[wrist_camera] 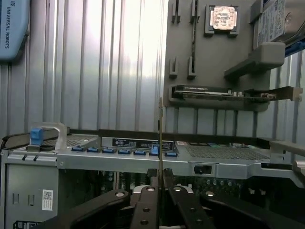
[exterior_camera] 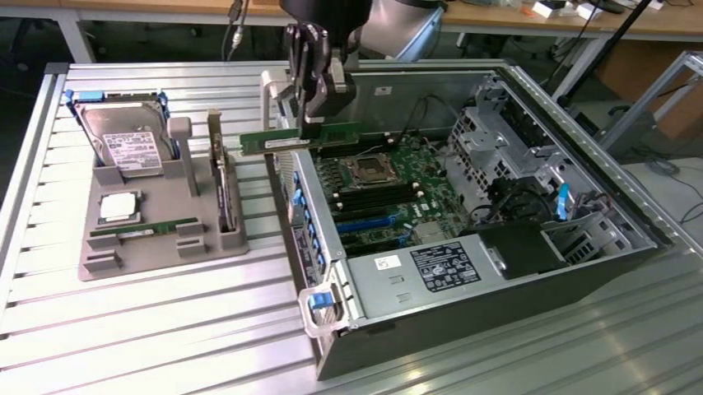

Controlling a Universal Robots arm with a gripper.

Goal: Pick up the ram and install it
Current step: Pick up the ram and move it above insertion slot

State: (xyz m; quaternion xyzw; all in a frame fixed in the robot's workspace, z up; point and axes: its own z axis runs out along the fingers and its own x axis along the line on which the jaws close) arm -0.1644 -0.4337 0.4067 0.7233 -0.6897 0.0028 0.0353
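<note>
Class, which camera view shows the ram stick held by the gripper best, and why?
The exterior view: there the ram shows its long green face, held level in the gripper above the open computer case. The wrist view catches the ram edge-on, a thin line between the fingers.

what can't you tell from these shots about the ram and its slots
- Exterior view: the gripper covers part of the ram, hiding the grip itself.
- Wrist view: ram seen edge-on, chips hidden.
- Exterior view: memory slots too small to tell which are free.
</note>
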